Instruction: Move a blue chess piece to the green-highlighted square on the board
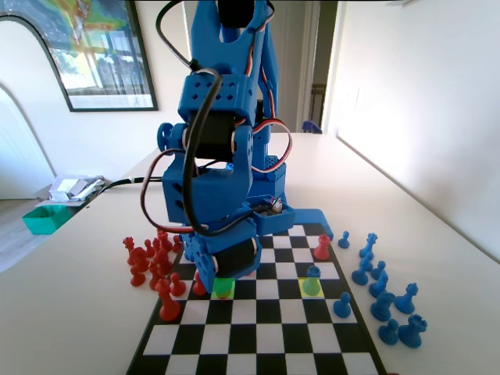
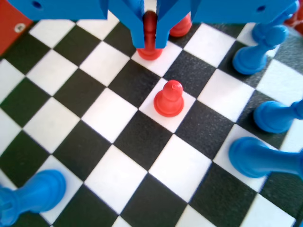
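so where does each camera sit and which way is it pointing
Fixed view: stands low at one end of the board and looks along it at the blue arm, whose gripper is down over the green-highlighted square.
Wrist view: rides on the arm, looking down past the gripper, its jaws around a red pawn.
Shared: the board, the gripper, blue pieces.

The blue arm (image 1: 223, 133) stands at the far end of the board (image 1: 258, 328) in the fixed view, folded forward and down, with its gripper (image 1: 223, 273) lowered almost onto the board's left half. In the wrist view the gripper (image 2: 150, 35) hangs from the top edge, its jaws nearly together, with a red pawn (image 2: 150, 35) pinched between them on the board.
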